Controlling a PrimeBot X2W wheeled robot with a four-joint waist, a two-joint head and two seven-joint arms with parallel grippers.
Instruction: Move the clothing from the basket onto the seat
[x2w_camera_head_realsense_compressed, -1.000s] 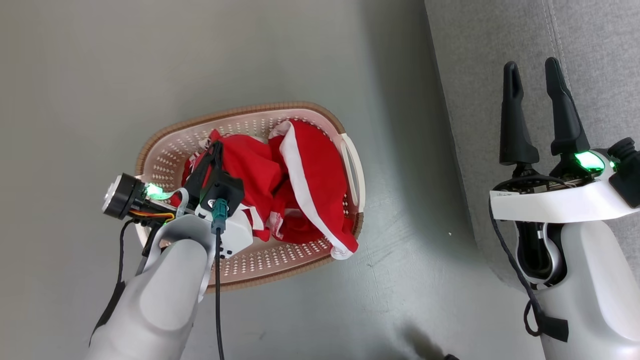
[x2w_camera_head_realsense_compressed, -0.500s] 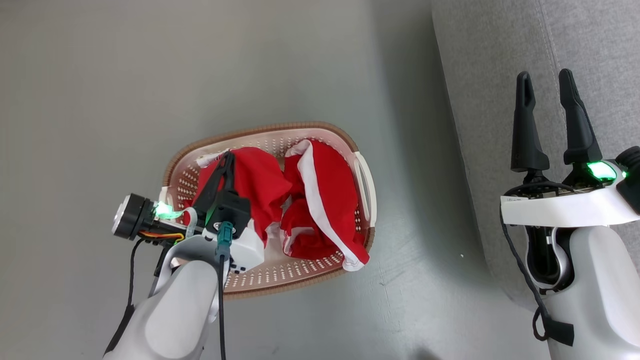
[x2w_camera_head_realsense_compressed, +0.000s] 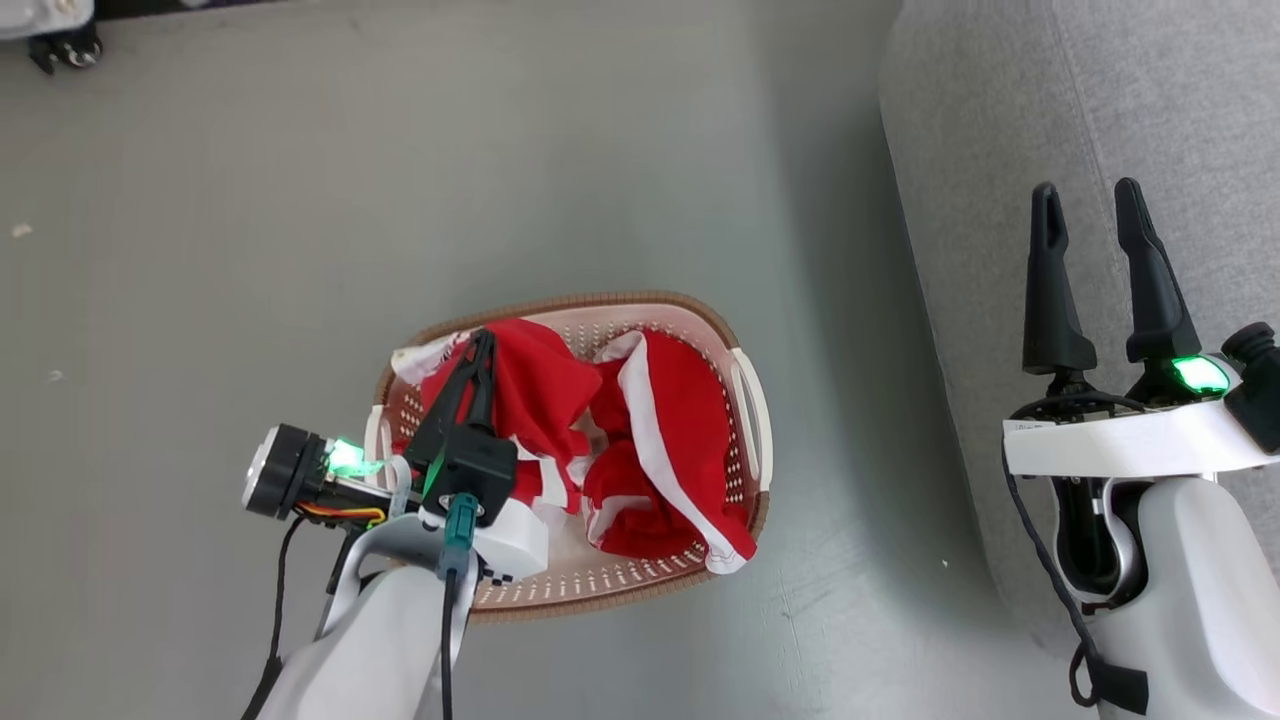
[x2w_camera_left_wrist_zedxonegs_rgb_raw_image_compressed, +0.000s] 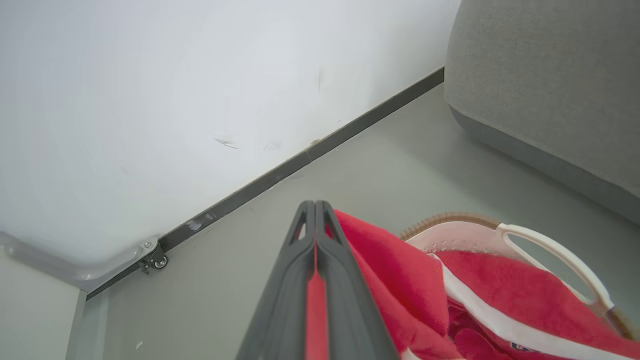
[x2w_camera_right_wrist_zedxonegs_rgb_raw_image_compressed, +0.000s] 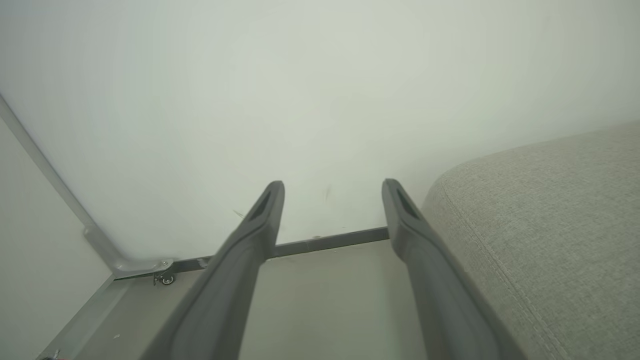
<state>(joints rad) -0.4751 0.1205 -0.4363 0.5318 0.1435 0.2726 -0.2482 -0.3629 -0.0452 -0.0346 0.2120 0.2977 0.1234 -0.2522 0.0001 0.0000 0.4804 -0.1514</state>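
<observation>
My left claw (x2w_camera_head_realsense_compressed: 486, 340) is clamped on a fold of one red garment (x2w_camera_head_realsense_compressed: 545, 385), peaked up over the basket (x2w_camera_head_realsense_compressed: 640, 299) on the floor (x2w_camera_head_realsense_compressed: 250, 200). The white-trimmed garment (x2w_camera_head_realsense_compressed: 690, 420) lies inside, one end draped over the rim. My right claw (x2w_camera_head_realsense_compressed: 1086, 190) hangs open over the seat (x2w_camera_head_realsense_compressed: 1180, 90)

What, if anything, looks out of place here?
One red garment with white trim spills over the rim of the basket at its near right side, with a corner hanging outside above the floor. Nothing else stands out.
</observation>
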